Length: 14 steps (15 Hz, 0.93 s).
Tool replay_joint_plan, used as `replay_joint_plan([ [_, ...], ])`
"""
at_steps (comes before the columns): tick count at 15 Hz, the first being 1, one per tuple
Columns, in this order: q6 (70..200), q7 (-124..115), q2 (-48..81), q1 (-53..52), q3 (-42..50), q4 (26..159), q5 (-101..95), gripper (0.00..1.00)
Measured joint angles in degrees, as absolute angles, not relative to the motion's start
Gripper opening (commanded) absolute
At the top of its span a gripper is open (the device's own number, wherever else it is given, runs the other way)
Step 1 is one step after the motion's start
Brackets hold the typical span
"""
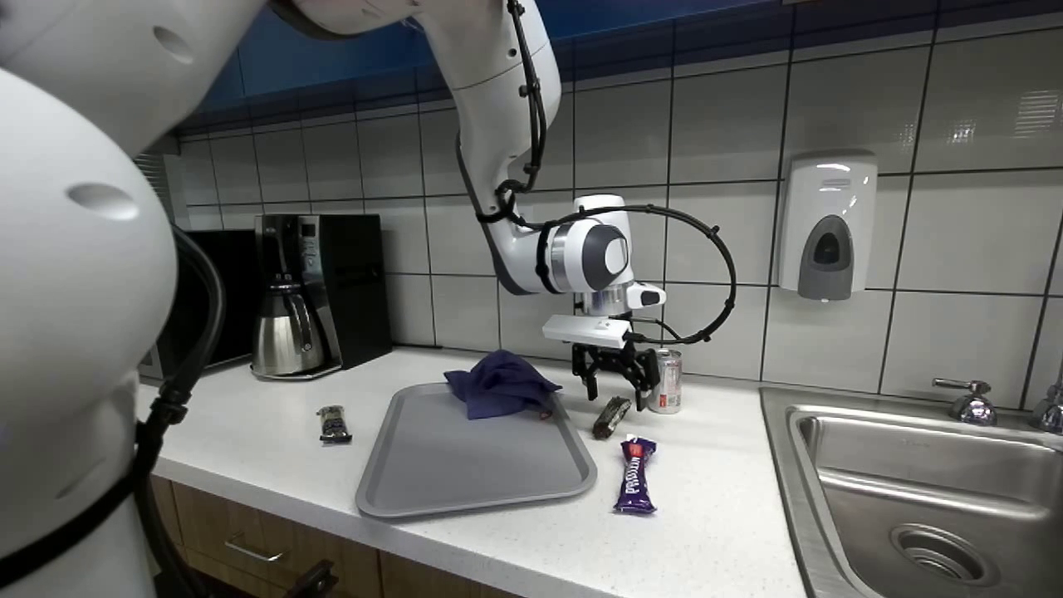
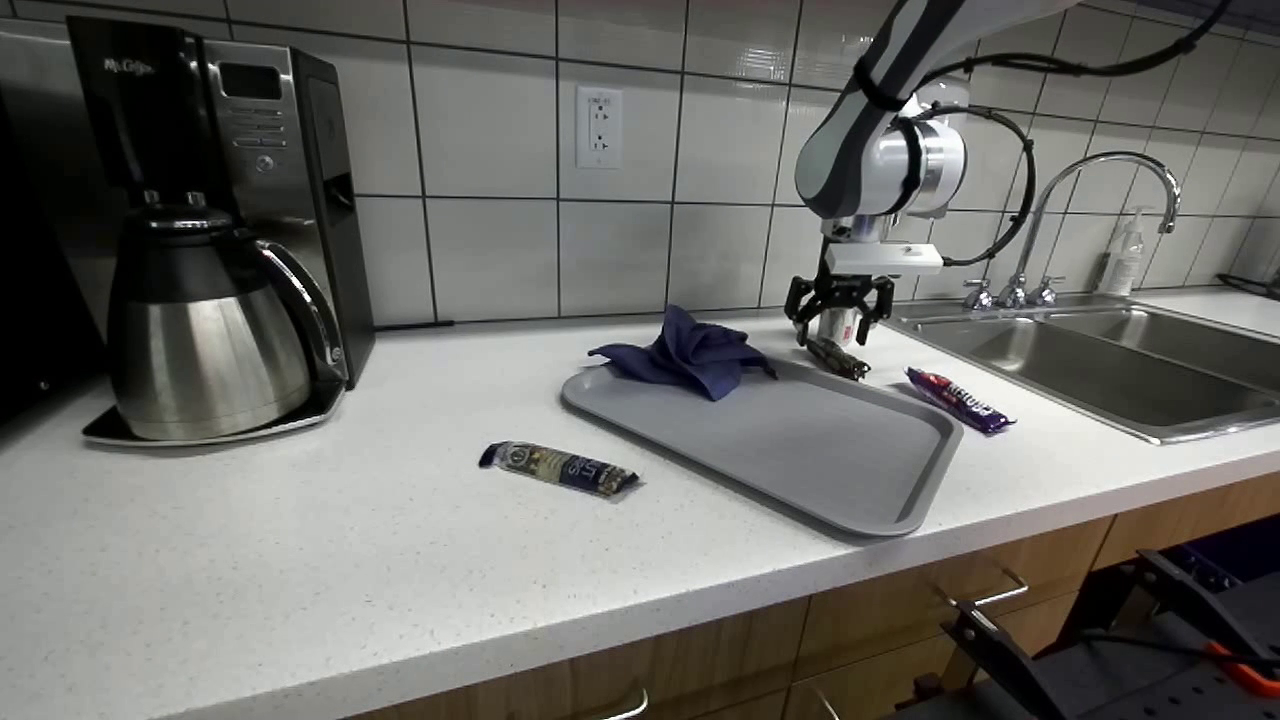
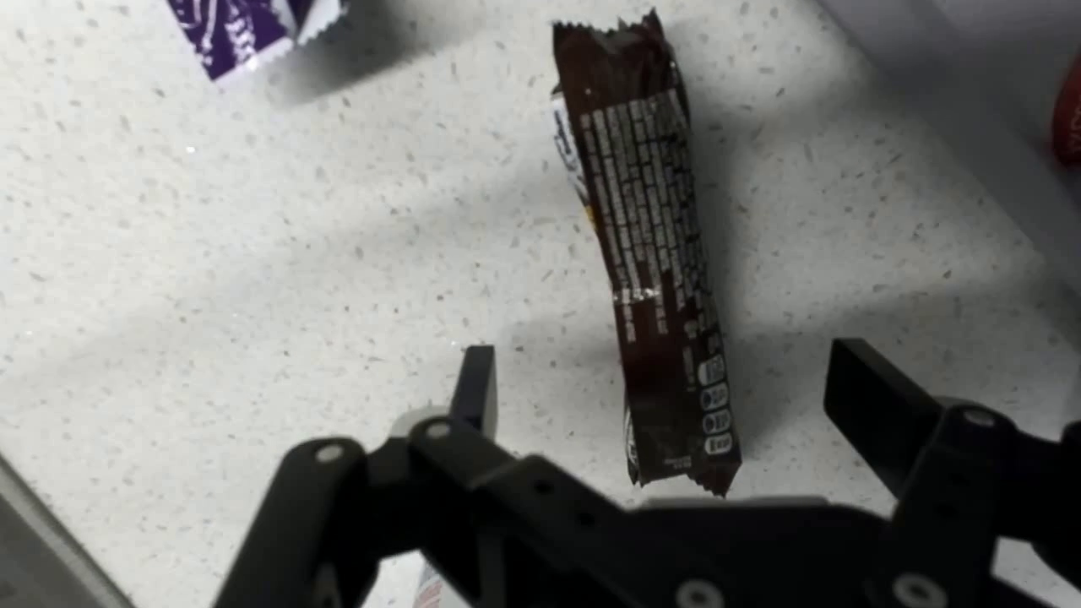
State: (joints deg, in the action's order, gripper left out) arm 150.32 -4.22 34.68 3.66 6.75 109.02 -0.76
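I'm hovering gripper [image 1: 616, 399], spread and empty, over brown bar [image 3: 654, 262] right of tray [image 1: 473, 465]. Seemingly aligning; any grip would be needing lowering.

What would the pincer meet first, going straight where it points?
Likely the countertop, open fingers landing either side of the brown bar; depth is unclear, so the bar might come first.

Both exterior views: across counter [image 1: 714, 515] toward tiled wall [image 1: 731, 133], sharing tray [image 1: 482, 465]; wrist view: downward, close over wrapped bar [image 3: 654, 262].
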Motion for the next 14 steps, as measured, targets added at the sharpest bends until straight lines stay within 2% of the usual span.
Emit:
replay_joint_plan([
  [14,150.3,-2.4,24.7,3.5,4.3,118.2,-0.7,1.00],
])
